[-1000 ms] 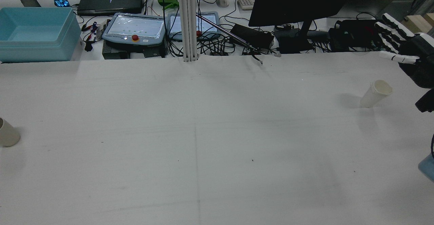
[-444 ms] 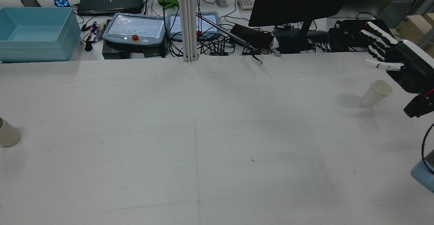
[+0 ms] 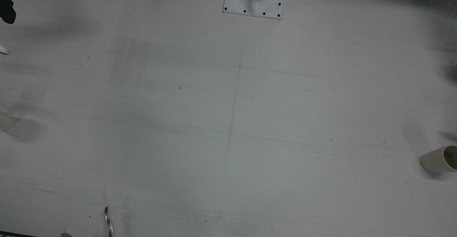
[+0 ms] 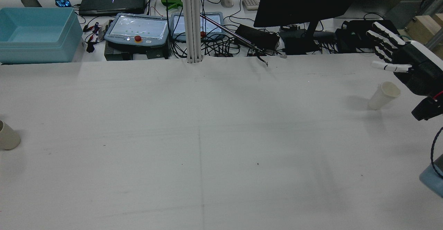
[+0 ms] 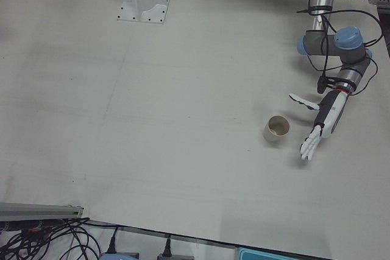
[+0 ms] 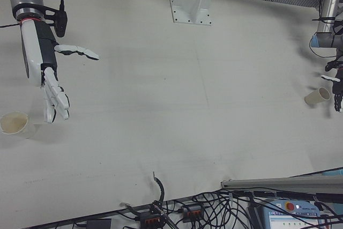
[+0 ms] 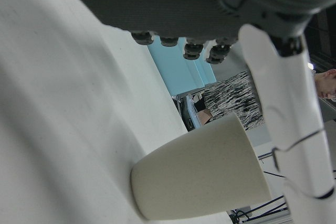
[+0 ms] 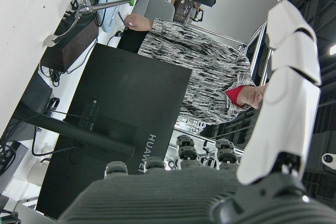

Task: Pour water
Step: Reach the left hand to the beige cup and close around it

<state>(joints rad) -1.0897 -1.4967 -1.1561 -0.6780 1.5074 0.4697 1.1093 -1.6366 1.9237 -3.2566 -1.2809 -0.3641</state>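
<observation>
Two off-white paper cups stand upright on the white table. One cup (image 4: 383, 95) is near my right hand (image 4: 405, 60), which hovers open with fingers spread, above and beyond it; both also show in the right-front view, cup (image 6: 15, 123) and hand (image 6: 45, 73). The other cup (image 5: 277, 129) stands beside my left hand (image 5: 320, 126), which is open, fingers straight, a short gap from it. The left hand view shows that cup (image 7: 202, 174) close up beside one finger (image 7: 286, 119). In the rear view that cup (image 4: 7, 135) sits at the left edge and the left hand is out of frame.
Beyond the table's far edge are a blue bin (image 4: 34, 32), teach pendants (image 4: 138, 29), cables and a dark monitor (image 4: 304, 1). A white post (image 4: 192, 22) rises at the middle of that edge. The camera post's base (image 3: 253, 1) is bolted to the table.
My right hand has moved in from the table's right edge, leftward, and now hovers closer to the cup beside it. The cups have not moved.
</observation>
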